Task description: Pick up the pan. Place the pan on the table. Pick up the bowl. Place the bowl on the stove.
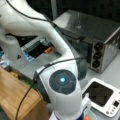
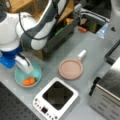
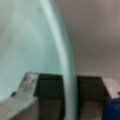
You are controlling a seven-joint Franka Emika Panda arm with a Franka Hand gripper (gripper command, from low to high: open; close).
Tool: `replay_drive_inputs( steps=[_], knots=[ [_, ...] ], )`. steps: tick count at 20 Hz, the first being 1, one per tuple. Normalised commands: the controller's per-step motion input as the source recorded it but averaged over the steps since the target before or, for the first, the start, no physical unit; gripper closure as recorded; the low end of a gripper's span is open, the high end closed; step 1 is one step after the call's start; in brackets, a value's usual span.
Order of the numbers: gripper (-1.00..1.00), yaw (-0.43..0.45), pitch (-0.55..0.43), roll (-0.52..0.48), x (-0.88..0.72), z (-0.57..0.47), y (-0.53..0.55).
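Two jaws (image 3: 68, 100) straddle your bowl's (image 2: 21, 75) rim (image 3: 65, 62), arm reaching steeply down, now closed; pan (image 2: 71, 69) rests on the surface (image 2: 95, 50).

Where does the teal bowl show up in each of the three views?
Front view: only a sliver of the bowl shows at the bottom edge, beside the arm.
Other front view: the bowl sits whole at lower left on the table, holding an orange piece, with the gripper at its rim.
Wrist view: the bowl's rim runs top to bottom between the jaws.
Shared landmark: the stove, absent from the wrist view.
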Motion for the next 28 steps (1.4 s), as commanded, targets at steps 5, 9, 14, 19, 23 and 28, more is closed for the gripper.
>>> replay_drive_inputs(
  steps=[5,9,14,19,23,28],
  knots=[
    [1.0,-0.185,-0.014,0.04,-0.15,0.02,0.16],
    [1.0,-0.174,-0.026,0.003,-0.14,0.04,0.28],
    [1.0,-0.132,-0.044,-0.052,-0.17,0.03,0.42],
    [1.0,-0.154,-0.072,-0.106,-0.22,-0.06,0.45],
    [1.0,-0.179,-0.111,-0.176,-0.29,-0.1,0.44],
    [1.0,-0.115,-0.152,-0.233,-0.35,-0.12,0.41]
  ],
)
